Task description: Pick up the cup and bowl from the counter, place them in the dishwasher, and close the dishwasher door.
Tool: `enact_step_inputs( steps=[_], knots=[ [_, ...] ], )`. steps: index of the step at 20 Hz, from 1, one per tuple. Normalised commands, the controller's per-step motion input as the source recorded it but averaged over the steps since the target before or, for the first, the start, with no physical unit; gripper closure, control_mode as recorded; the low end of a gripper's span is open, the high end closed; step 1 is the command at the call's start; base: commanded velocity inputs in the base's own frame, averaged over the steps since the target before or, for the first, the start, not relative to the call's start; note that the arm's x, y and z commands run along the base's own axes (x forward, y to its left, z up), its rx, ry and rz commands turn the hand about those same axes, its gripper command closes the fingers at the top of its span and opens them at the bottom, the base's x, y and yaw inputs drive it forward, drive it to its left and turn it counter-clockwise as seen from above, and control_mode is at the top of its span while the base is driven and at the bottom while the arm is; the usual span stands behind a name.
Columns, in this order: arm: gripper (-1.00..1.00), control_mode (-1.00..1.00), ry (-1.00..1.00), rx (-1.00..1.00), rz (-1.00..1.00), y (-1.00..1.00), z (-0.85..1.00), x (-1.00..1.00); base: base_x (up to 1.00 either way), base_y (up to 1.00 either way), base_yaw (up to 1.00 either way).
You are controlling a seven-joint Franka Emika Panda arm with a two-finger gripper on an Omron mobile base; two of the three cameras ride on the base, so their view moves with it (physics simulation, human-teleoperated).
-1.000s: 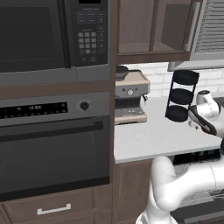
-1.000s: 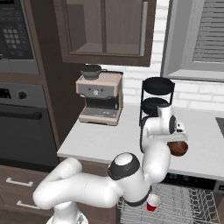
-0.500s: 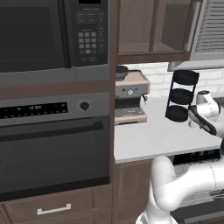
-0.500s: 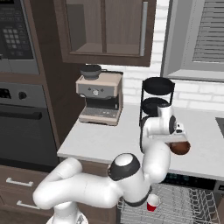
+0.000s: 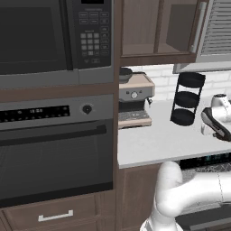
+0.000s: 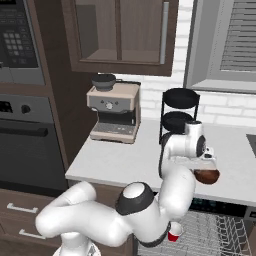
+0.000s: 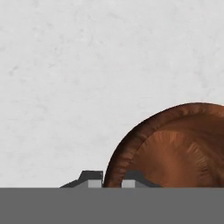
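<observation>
The glossy reddish-brown bowl [image 7: 175, 148] sits on the light counter [image 7: 65, 78]. Its rim runs between my two fingertips, and my gripper [image 7: 112, 181] is shut on that rim. From the right base view the bowl [image 6: 206, 175] lies near the counter's [image 6: 115, 162] front edge, with the gripper [image 6: 207, 163] pointing down onto it. The white hand [image 5: 215, 118] reaches to the right edge of the left base view. The red cup [image 6: 174, 233] stands in the dishwasher's wire rack [image 6: 215, 236], below the counter edge. The dishwasher door is open and partly in view.
A black three-tier round rack [image 6: 178, 112] stands just behind the hand. A beige coffee machine [image 6: 113, 111] sits at the counter's left, next to the black oven [image 5: 54, 153]. Wall cabinets [image 6: 120, 35] hang above. Bare counter lies between the coffee machine and the bowl.
The jaws have gone from open to shut on the bowl's rim. The arm and bowl have moved a little toward the counter's front edge.
</observation>
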Motion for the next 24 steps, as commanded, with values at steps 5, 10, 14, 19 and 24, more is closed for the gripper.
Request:
enact_step_inputs(
  steps=[5, 10, 14, 19, 24],
  knots=[
    [1.0, -1.0, -0.02, 0.46, -0.13, -0.32, 0.02, -1.0, 0.0, 0.0, 0.0],
    [1.0, -1.0, -0.12, 0.53, -0.12, -0.48, 0.0, -1.0, 0.0, 0.0, 0.0],
    [1.0, -1.0, -0.21, 0.55, -0.14, -0.2, -0.25, -0.93, 0.0, 0.0, 0.0],
    [1.0, -1.0, -0.43, 0.38, -0.01, 0.02, -0.79, -0.58, 0.0, 0.0, 0.0],
    [1.0, -1.0, -0.25, 0.01, 0.04, 0.23, -0.41, 0.11, 0.0, 0.0, 0.0]
  ],
)
